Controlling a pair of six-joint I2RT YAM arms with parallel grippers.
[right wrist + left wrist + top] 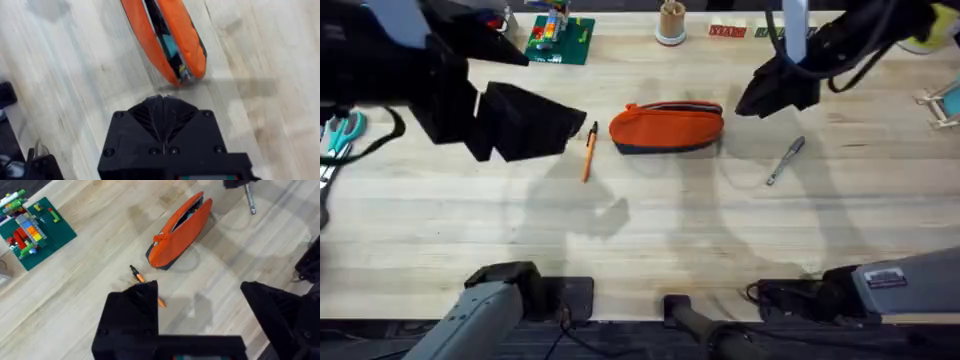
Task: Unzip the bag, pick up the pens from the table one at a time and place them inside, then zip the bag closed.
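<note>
Now: orange fabric pouch (165, 45) seen unzipped; left gripper (200, 312) spread above orange pen (589, 153), descent needed; right gripper (162, 107) pressed closed, empty.

The overhead camera sits above the arm bases, looking down and forward across the counter (650, 230). The left wrist camera looks down from some height, taking in the bag (180, 230) whole. The right wrist camera (much nearer) faces the bag's end (172, 45). All three views share the bag (667, 127).
</note>
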